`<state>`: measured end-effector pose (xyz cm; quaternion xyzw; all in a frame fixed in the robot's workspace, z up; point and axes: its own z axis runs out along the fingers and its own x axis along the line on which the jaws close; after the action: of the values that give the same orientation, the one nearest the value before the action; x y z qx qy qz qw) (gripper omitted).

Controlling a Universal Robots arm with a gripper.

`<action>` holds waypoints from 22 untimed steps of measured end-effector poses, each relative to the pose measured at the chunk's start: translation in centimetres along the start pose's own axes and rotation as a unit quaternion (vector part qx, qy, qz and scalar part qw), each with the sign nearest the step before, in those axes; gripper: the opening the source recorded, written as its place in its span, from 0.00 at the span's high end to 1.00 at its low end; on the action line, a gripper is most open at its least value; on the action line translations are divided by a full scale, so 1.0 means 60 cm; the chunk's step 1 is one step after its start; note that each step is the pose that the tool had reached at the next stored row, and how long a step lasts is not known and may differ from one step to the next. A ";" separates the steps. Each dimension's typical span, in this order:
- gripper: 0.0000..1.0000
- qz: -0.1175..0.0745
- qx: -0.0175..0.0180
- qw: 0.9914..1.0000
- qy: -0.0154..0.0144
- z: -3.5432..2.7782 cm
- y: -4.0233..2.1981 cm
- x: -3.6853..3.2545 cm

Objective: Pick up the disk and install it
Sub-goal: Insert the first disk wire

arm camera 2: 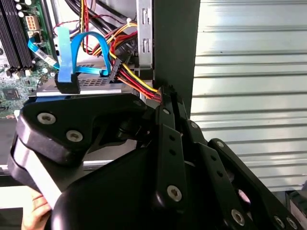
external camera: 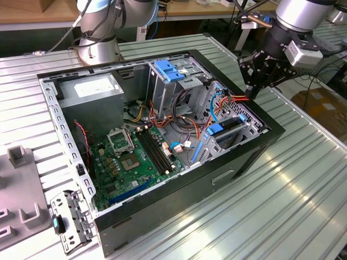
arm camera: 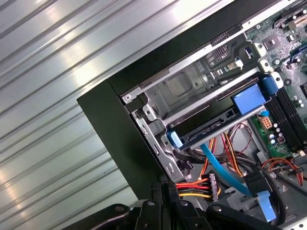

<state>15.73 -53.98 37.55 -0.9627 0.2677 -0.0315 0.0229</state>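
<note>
Gripper [arm camera 2: 165, 93]: jaws pinched nearly together on the red/yellow/black power cable [arm camera 2: 136, 79], at the rim of the case [external camera: 244, 162], over its black wall. The cable's connector [arm camera: 211, 184] hangs just inside that wall, apart from the disk.

One disk [arm camera: 211, 125], seated in the drive cage [arm camera: 192, 86] at the case corner nearest the gripper. It is seen edge-on, with its long axis running from the black wall inward toward the motherboard [external camera: 130, 157]. Two blue rail tabs [arm camera: 175, 140], one per end. One blue data cable [arm camera 2: 91, 40] loops just beside it.

Deeper in the case: one grey power-supply box [external camera: 89, 89] and one blue latch [external camera: 171, 70].

One person's fingers [arm camera 2: 33, 211] past the gripper body; can't place them relative to the case.
</note>
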 end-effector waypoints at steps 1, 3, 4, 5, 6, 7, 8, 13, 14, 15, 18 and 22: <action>0.84 0.000 0.000 1.000 0.000 0.000 0.001 -0.001; 0.84 0.022 -0.001 1.000 0.001 0.000 0.001 -0.002; 0.84 0.030 -0.001 1.000 0.002 0.000 0.001 -0.002; 0.84 0.034 -0.002 0.999 0.002 0.000 0.001 -0.002; 0.84 0.038 -0.002 0.999 0.002 0.000 0.001 -0.002; 0.84 0.040 -0.002 0.999 0.002 0.000 0.002 -0.004; 0.84 0.040 -0.002 0.999 0.002 -0.001 0.003 -0.005; 0.84 0.041 -0.002 0.999 0.002 -0.001 0.008 -0.013; 0.84 0.047 -0.002 0.999 0.003 -0.001 0.008 -0.013; 0.84 0.060 -0.003 0.998 0.004 -0.001 0.008 -0.013; 0.84 0.084 -0.004 0.996 0.005 -0.001 0.008 -0.013; 0.84 0.101 -0.005 0.995 0.006 -0.001 0.010 -0.017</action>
<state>14.55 -53.97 37.55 -0.9307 0.3636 -0.0336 0.0197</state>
